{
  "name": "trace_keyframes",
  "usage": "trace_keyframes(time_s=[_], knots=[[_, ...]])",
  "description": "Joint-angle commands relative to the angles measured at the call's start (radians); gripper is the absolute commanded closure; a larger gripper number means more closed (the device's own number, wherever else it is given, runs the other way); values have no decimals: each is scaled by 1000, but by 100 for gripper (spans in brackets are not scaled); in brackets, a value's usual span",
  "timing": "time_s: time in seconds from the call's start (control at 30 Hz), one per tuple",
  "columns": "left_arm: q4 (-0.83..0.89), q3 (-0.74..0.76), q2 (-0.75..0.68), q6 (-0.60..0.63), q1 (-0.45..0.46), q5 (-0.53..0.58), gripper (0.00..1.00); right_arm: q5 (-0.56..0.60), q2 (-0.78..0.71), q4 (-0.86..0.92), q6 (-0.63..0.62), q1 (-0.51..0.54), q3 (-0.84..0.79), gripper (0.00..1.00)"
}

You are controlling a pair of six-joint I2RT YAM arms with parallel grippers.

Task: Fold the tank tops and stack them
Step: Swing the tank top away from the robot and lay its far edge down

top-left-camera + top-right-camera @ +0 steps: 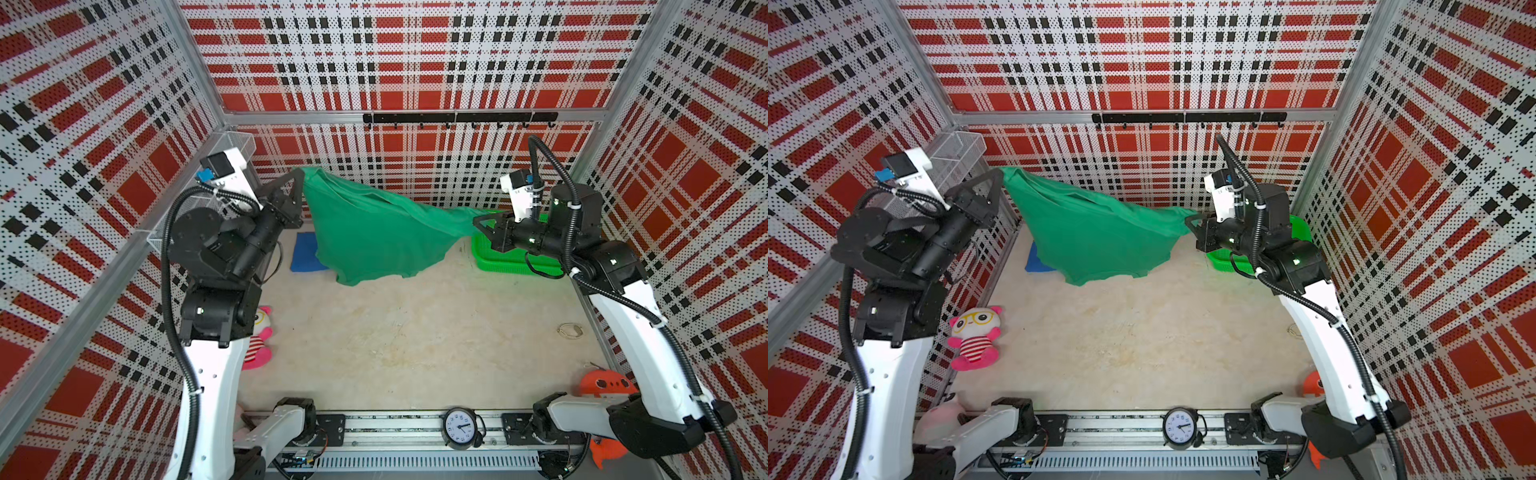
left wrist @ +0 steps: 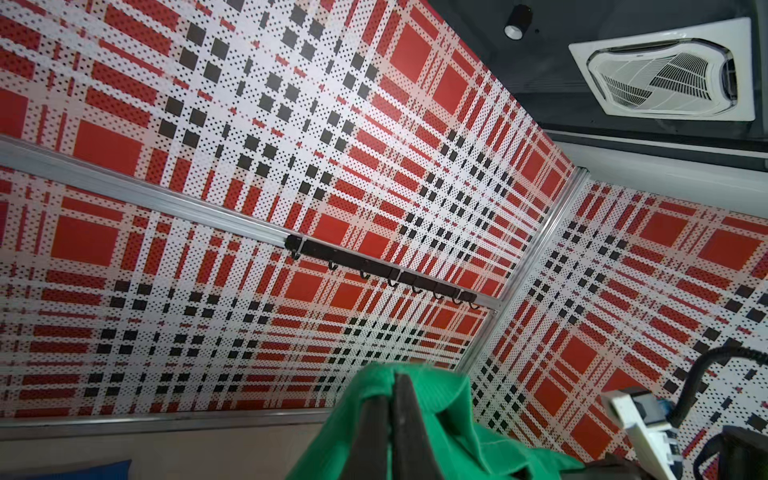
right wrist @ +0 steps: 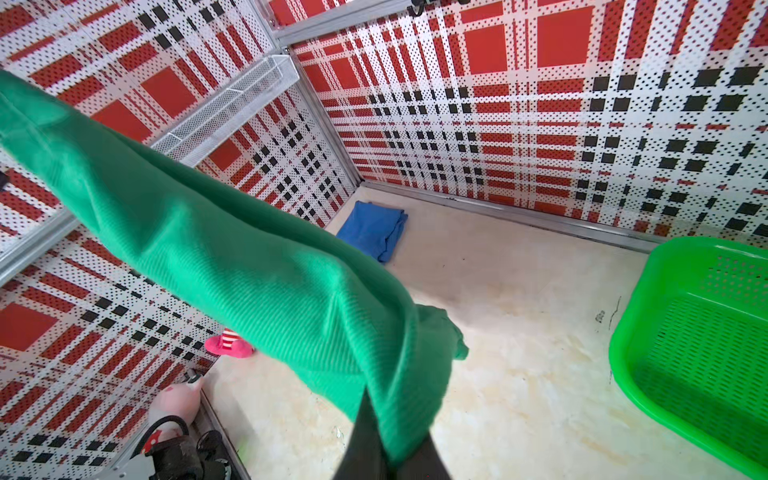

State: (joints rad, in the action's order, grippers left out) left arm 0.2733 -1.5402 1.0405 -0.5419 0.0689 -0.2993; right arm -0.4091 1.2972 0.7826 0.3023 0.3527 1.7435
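Note:
The green tank top (image 1: 365, 232) (image 1: 1092, 237) hangs stretched in the air between both arms at the back of the table. My left gripper (image 1: 301, 176) (image 1: 998, 174) is shut on its upper left corner, high near the back left; the left wrist view shows cloth (image 2: 440, 395) pinched between the black fingers (image 2: 409, 419). My right gripper (image 1: 478, 222) (image 1: 1190, 220) is shut on its right corner, lower down; cloth (image 3: 257, 266) drapes over its fingers (image 3: 365, 440). The blue tank top (image 1: 303, 253) (image 1: 1034, 259) (image 3: 374, 230) lies folded on the table at the back left, partly hidden behind the green one.
A bright green mesh basket (image 1: 498, 259) (image 1: 1302, 226) (image 3: 698, 332) stands at the back right, under my right arm. A pink plush toy (image 1: 976, 338) lies at the left edge. An orange toy (image 1: 602, 382) sits front right, a clock (image 1: 459, 428) at the front rail, a wire shelf (image 1: 955, 153) on the left wall.

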Motion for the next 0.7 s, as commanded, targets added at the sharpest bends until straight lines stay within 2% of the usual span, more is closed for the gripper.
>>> trace_keyframes(time_s=[0.0, 0.1, 0.27, 0.33, 0.47, 0.53, 0.6, 0.67], knots=[[-68, 119, 56, -21, 0, -2, 100, -146, 74, -13, 4, -52, -40, 100], [-131, 145, 166, -18, -1, -8, 100, -200, 183, -37, -12, -91, -2, 100], [-285, 64, 395, -9, -1, -18, 100, -137, 430, -32, -81, -110, 209, 100], [-335, -14, 501, -18, -1, -14, 100, -146, 538, -28, -79, -122, 373, 100], [-332, -270, 695, -16, 3, -10, 100, -219, 767, 3, -25, -144, 770, 100], [-314, -387, 753, -18, 4, -14, 100, -269, 819, -26, 33, -161, 874, 100], [-306, -465, 773, -20, 9, -22, 100, -327, 804, -98, 88, -184, 849, 100], [-301, -472, 756, -13, 14, -20, 100, -346, 744, -160, 104, -195, 735, 100]])
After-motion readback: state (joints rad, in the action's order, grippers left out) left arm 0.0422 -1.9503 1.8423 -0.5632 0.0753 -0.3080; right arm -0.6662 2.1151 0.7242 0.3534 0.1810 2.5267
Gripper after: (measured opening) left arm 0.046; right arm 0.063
